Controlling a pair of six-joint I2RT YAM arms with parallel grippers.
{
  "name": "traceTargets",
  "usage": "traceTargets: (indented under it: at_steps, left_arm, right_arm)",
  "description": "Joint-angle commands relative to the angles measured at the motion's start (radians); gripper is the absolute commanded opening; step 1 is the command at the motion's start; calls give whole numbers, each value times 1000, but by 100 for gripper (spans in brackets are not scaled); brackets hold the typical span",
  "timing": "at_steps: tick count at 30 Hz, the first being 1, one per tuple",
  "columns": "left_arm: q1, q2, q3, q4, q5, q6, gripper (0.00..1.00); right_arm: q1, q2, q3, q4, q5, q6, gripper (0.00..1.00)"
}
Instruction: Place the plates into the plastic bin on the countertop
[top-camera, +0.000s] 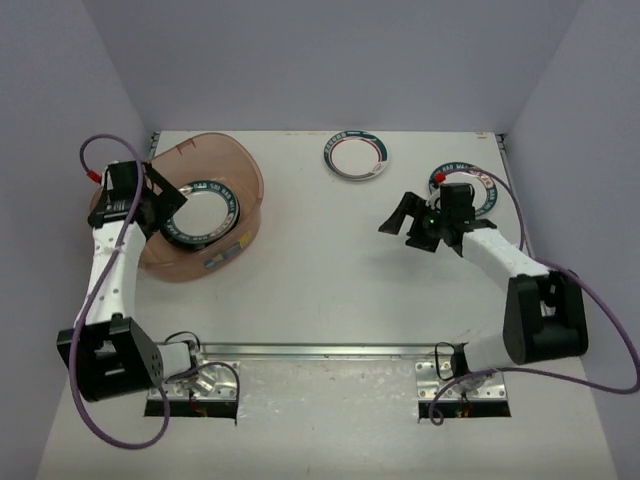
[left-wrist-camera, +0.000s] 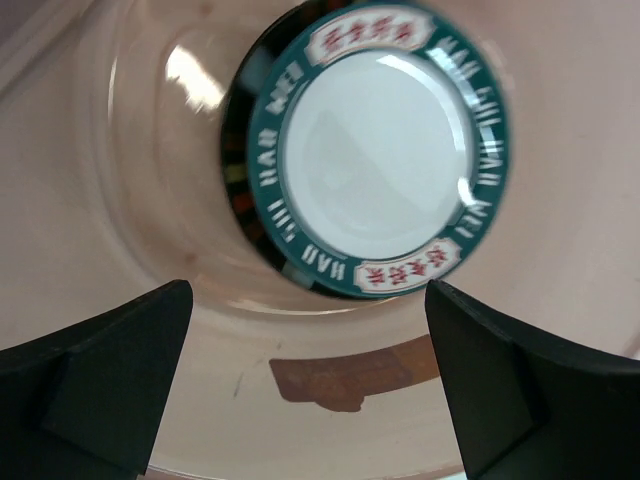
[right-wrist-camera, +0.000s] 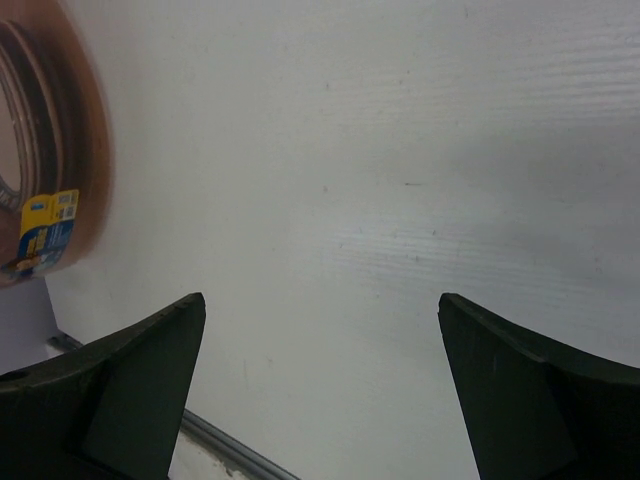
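Pincer left (top-camera: 158, 205), pincer right (top-camera: 408, 226): both apart, empty. Lift left straight out of the bin (top-camera: 251, 178), clear of stacked plates (top-camera: 205, 210). Grip next plate (top-camera: 355, 157) by its rim.

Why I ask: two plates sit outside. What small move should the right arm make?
Probably draw the right gripper back over the plate by its wrist and lower toward the rim. Its jaws stand open and empty over the countertop; that plate lies nearest, and a second plate waits farther left, both outside the bin.
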Motion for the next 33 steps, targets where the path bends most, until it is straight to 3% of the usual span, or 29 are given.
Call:
traceTargets:
  at_steps: [1,5,7,12,15,18,19,20,21,23,24,27,29,33]
  left_arm:
    - [-11,-226,-75,78,177,160,100]
    - [-28,-466,-219,187,319,189,100]
    - [-34,-564,-280,221,287,201,100]
    - [-51,-672,-328,248,267,184,100]
    - [-53,-675,-338,258,275,183,100]
    - [-51,-661,-338,262,286,183,100]
    - [-53,-659,-339,262,287,183,100]
    - [-53,-656,-339,262,291,183,100]
    - [-53,-656,-339,263,293,184,100]
    - [-53,-660,-341,263,287,183,100]
    - [-53,-657,-341,263,287,184,100]
    - [-54,-641,-341,264,290,189,100]
    - [-53,-604,-329,260,303,198,100]
    - [-75,-533,-291,265,437,213,100]
  right_arm:
    - [-5,223,171,145,70,64,99]
    - [-9,455,296,268,110,188,99]
    - [-8,612,419,313,110,244,99]
    - [-9,895,770,194,202,304,97]
    - [-14,1016,889,153,218,335,93]
    - [-22,1112,965,99,221,392,77]
    - [-25,1156,1012,42,222,403,63]
    - [-27,1178,1043,-6,224,409,37]
    - [-29,1195,1073,-61,238,416,25]
    - [-33,1172,1038,-107,268,445,4]
    - [-34,1129,978,-69,266,448,0]
    - [-34,1011,800,80,247,423,0]
    - [-21,817,655,149,253,315,0]
    - [46,544,547,34,255,24,0]
